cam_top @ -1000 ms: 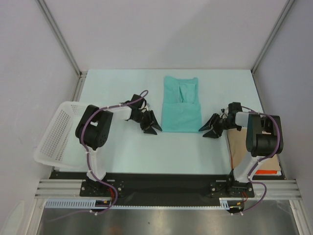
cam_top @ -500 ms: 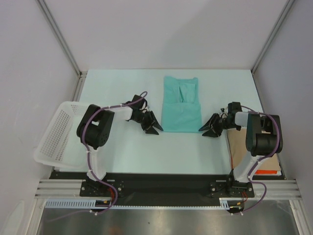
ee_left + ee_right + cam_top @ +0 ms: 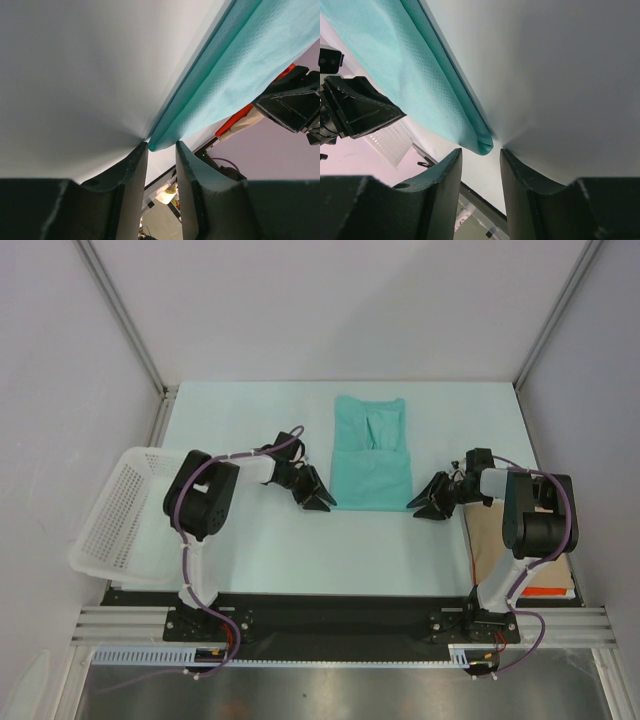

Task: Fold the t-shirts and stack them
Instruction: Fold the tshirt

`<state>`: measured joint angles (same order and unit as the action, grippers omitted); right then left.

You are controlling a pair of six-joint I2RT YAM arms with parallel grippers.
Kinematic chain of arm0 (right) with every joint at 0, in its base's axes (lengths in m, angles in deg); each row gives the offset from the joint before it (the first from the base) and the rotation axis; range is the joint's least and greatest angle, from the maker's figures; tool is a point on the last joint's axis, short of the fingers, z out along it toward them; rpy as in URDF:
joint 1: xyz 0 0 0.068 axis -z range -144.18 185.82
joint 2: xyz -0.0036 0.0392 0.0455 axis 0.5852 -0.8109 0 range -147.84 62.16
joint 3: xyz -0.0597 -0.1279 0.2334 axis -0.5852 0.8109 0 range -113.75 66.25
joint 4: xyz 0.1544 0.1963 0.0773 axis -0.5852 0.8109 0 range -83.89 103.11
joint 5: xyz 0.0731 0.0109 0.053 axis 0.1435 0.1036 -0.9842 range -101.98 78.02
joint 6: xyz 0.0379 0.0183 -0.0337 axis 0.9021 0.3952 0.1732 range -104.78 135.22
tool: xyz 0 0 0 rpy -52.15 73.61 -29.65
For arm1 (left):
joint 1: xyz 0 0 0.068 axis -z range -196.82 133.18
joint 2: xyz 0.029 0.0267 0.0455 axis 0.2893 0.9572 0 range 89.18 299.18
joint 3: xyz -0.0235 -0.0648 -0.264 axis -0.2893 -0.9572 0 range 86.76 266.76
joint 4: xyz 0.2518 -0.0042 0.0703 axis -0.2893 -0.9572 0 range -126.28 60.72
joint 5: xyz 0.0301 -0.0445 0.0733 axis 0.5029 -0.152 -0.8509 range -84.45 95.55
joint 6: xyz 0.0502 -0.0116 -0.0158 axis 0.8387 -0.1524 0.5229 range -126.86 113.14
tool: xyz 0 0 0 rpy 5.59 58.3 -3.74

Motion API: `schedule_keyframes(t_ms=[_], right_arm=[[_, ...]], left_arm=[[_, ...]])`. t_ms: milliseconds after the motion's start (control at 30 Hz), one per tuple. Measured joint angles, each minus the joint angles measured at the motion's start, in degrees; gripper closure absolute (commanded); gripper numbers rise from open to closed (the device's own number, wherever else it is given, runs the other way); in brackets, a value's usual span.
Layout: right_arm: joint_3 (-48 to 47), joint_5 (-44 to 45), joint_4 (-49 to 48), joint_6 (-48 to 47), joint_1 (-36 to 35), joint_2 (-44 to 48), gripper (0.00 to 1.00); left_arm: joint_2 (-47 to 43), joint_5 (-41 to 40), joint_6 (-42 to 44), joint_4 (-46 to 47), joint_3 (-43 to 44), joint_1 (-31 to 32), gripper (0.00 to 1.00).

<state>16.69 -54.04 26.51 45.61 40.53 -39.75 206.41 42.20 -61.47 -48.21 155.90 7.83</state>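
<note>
The part-folded teal soft-cloth t-shirt (image 3: 371,455) is laid flat on the white worktop (image 3: 230,420), nearer its far edge, and the left fingers (image 3: 131,175) and right fingers (image 3: 517,175) — both parted, empty — are lined up low at its near corners, presumably so the hem can be pinched and folded.

Left arm (image 3: 200,502): rises from the base, folds at the elbow, runs low and inward to the left gripper (image 3: 322,503). Tips angled down and toward the opposite gripper. Fingers (image 3: 131,170) parted by a narrow slot. Right arm (image 3: 535,515): mirrors that pose, forearm stretched inward to the right gripper (image 3: 418,510). Fingers (image 3: 445,175) likewise a narrow slot apart. Well apart from each other, tips facing, at about the same reach.
</note>
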Motion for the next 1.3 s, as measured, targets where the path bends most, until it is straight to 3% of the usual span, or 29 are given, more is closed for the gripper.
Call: schedule_keyframes(t_ms=[500,567,700,933,1133,1300], right_arm=[[-1.6,1.05,0.0,0.02,-0.74,-0.87,0.59],[-1.9,1.22,-0.11,0.0,-0.81,-1.16,0.64],[-2.49,2.45,-0.74,-0.33,-1.01,-2.38,1.0],[-2.6,4.48,-0.55,-0.33,-2.95,-1.7,1.0],[6.88,9.14,1.9,0.72,-11.15,11.08,1.0],[14.43,11.67,6.19,3.37,-14.32,26.08,1.0]], left_arm=[[1.4,-0.31,0.11,-0.09,1.27,0.09,0.85],[1.75,-0.5,0.2,-0.48,1.77,0.11,0.97],[2.12,-0.68,0.9,-1.53,2.64,0.11,1.0],[-1.25,-3.15,3.15,0.92,-1.6,0.5,1.0],[-12.11,-6.73,4.66,2.97,-15.1,1.27,1.0],[-23.52,-12.48,4.92,1.7,-25.83,6.16,1.0]])
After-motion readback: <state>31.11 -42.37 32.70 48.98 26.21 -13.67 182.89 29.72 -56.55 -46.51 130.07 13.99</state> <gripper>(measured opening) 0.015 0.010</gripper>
